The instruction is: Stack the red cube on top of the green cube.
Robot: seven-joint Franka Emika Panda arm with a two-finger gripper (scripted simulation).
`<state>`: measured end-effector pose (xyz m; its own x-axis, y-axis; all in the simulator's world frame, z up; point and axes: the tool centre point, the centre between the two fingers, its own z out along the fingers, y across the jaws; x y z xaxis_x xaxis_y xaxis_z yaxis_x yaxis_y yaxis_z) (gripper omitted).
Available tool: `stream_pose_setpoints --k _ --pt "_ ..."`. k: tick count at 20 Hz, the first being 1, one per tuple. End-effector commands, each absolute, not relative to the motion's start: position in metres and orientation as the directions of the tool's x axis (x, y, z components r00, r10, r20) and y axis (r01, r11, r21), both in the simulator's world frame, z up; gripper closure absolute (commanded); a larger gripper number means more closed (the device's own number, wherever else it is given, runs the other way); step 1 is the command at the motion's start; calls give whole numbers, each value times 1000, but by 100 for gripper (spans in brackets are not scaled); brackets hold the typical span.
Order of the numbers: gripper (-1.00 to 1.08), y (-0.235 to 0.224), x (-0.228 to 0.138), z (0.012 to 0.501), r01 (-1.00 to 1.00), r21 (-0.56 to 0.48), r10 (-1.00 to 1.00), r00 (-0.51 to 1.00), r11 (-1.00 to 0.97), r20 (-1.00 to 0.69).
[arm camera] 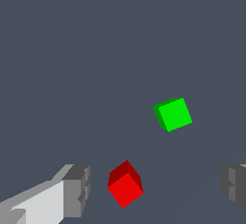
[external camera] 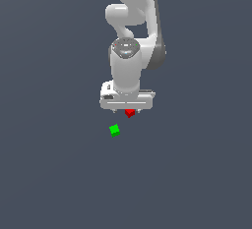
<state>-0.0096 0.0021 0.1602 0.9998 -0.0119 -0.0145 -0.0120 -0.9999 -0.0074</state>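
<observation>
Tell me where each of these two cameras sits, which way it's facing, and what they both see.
Exterior view: sits off the arm, facing the white arm head-on from a raised angle; shows the arm, the tool, the red cube below it and the green cube apart.
Wrist view: rides on the wrist, looking down past the tool at the floor; only its two fingers show, spread wide, the red cube between them untouched.
Shared: both cubes, including the green cube, and the tool.
</observation>
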Motion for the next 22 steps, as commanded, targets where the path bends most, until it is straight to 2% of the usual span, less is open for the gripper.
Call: stream_pose_setpoints --k 1,11,22 --pt "-92 2 -10 160 -12 -7 -12 1000 -1000 -14" --pt "-92 9 -21 148 74 -7 75 997 -997 -12" --pt "-92 22 -62 110 350 -5 350 937 -937 -5"
